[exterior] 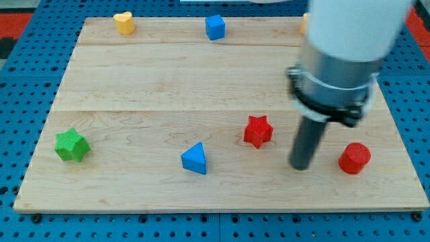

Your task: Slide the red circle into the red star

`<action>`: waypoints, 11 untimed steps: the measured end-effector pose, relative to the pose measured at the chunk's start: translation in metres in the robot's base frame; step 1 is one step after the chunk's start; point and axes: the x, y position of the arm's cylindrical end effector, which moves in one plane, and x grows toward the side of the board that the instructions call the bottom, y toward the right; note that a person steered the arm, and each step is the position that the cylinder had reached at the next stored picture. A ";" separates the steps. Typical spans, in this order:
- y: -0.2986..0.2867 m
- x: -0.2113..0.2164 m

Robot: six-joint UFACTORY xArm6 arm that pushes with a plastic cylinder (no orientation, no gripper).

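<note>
The red circle [354, 158] lies on the wooden board near the view's lower right. The red star [258, 130] lies to its left, near the board's middle right. My tip [300, 165] rests on the board between them, closer to the red circle, a short gap to its left and apart from both blocks. The arm's grey and white body [346, 54] rises above the tip and hides part of the board's upper right.
A blue triangle [195, 158] lies at the bottom middle. A green star [71, 145] sits near the left edge. A yellow heart [123, 22] and a blue cube [215, 27] sit along the top edge. A yellow block [304, 22] peeks out beside the arm.
</note>
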 end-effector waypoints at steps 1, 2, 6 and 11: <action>0.043 0.014; 0.086 0.033; 0.068 -0.009; 0.004 -0.039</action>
